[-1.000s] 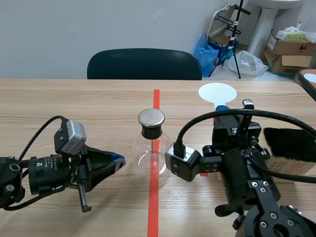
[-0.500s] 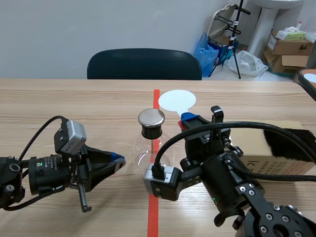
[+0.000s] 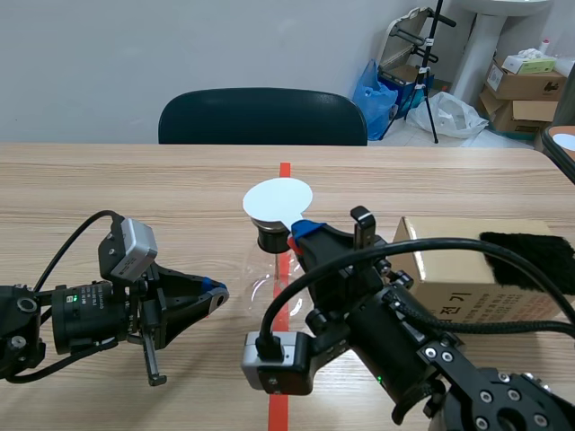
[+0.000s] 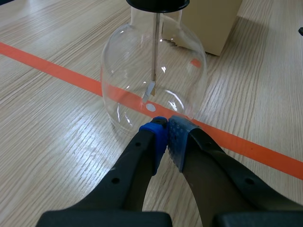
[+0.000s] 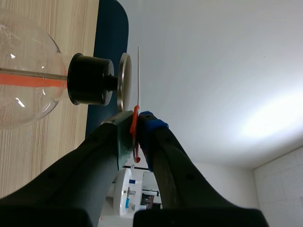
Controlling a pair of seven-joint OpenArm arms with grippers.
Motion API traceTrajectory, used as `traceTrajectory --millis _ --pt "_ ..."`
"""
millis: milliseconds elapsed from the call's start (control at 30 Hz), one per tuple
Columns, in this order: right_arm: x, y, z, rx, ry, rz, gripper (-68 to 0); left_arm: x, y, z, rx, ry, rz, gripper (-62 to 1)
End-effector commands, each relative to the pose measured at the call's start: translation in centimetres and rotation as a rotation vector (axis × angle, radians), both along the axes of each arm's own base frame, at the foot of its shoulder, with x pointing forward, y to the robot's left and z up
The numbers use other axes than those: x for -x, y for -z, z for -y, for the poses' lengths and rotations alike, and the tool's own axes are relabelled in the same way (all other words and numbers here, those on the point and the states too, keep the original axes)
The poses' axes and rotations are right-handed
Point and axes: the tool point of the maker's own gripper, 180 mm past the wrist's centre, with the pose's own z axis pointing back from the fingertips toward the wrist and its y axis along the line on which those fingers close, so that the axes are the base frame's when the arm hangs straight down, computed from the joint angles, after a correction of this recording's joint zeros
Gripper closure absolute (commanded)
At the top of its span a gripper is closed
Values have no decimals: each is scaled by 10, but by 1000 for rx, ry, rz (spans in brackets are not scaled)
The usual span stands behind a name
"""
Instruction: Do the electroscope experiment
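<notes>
The electroscope, a clear glass flask (image 3: 272, 280) with a black stopper (image 3: 272, 239), stands on the red tape line. My right gripper (image 3: 300, 231) is shut on the red handle of a thin white disc (image 3: 278, 199), which hangs over the flask's top and hides its metal cap. Seen from the right wrist, the white disc (image 5: 139, 75) is edge-on and close beside the metal cap (image 5: 124, 81), with a narrow gap between them. My left gripper (image 3: 216, 292) lies low to the flask's left, shut on nothing. Its blue pads (image 4: 157, 137) sit just short of the flask (image 4: 154, 80).
A cardboard box (image 3: 467, 274) with a black furry pad (image 3: 532, 254) on it sits right of the flask, behind my right arm. A dark chair (image 3: 262, 117) stands across the table. Boxes and bags fill the far right corner.
My right arm has swung left with the white disc, from right of the tape line to over the flask's metal cap, uncovering the cardboard box. The left arm has not moved.
</notes>
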Motion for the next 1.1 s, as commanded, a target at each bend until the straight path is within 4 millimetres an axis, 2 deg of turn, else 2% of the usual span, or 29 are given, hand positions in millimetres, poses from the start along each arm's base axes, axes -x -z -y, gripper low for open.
traceTrajectory --millis 0,900,1067 --pt "-4 -10 0 -12 -2 33 -11 -5 -11 4 37 -5 24 -42" --pt "-4 -10 0 -12 0 33 -11 -5 -11 4 37 -5 24 -42" --pt "-10 -11 8 -15 54 38 -11 -5 -11 4 37 -5 24 -42"
